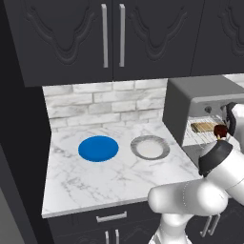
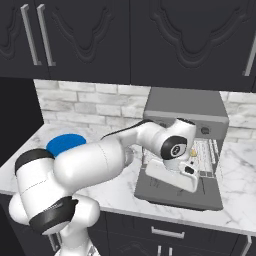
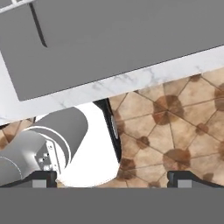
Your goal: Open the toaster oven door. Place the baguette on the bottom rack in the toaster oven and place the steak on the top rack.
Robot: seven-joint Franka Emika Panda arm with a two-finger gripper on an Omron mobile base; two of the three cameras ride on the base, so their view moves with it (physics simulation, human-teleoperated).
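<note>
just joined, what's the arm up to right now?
The white arm is working at the boxy grey toaster oven on the marble counter. The flat grey oven door is folded down open. Inside, the tan baguette lies on a wire rack, and the small dark brown steak sits beside it near the front. The two-finger gripper is open and holds nothing, looking down past the door and counter edge at the floor. A blue plate and a grey plate sit bare.
</note>
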